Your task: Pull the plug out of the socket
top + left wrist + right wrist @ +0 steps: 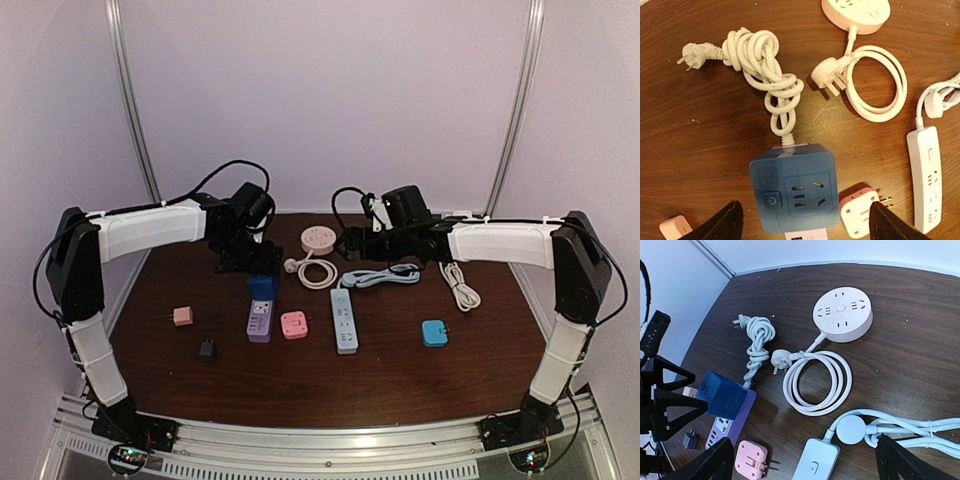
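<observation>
Left wrist view: my left pincer (803,205) hangs over the blue cube plug (792,192), fingers wide apart either side, no contact. The cube sits seated on the purple strip (735,427) on the desk (700,130). Not yet pulled; gripping and lifting remain. Right pincer (805,441) spread wide, empty.

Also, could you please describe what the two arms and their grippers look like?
Both the left arm and right arm have white link shells, black joints and loose black cables running alongside. Their fingers are matte black and wedge-shaped; the right wrist view shows them as hollow triangular frames. No markings are legible.
</observation>
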`<state>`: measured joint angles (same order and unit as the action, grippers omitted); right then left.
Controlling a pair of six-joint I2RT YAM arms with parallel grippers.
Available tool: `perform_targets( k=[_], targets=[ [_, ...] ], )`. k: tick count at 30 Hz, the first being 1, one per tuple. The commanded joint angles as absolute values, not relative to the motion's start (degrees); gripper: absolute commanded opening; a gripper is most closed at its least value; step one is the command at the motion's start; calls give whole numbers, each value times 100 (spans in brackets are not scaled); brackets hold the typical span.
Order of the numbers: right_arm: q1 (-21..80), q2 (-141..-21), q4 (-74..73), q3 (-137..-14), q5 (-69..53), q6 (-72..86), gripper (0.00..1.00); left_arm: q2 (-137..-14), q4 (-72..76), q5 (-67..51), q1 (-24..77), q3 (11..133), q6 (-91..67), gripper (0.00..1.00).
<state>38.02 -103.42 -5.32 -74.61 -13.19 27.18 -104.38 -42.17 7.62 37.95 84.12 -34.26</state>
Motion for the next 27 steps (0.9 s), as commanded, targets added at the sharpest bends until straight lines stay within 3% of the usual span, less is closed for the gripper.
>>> perform_targets(
  k=[1, 10, 14, 18, 21, 27],
  targets=[
    [3827, -10093, -405, -7379, -1299, 2792, 100, -10841, -4386, 593, 3727, 8708, -3060, 89],
    [3849, -10100, -382, -7326, -1329, 2815, 100, -11281, -4395, 600, 3718, 8992, -3023, 81],
    [3896, -10107, -378, -7286, -1337, 2832, 99, -11280, -4372, 578, 3637, 8948, -3088, 67],
    [3985, -10165, -346, -7310, -1462, 2878, 98, -11206, -4229, 420, 3546, 8800, -3169, 58],
    [4109, -10317, -139, -7338, -1860, 3054, 89, -11140, -4104, 264, 3500, 8674, -3331, 54],
    [4375, -10850, 629, -7400, -2797, 3764, 53, -11027, -3877, 53, 3498, 8491, -3667, 51]
  ],
)
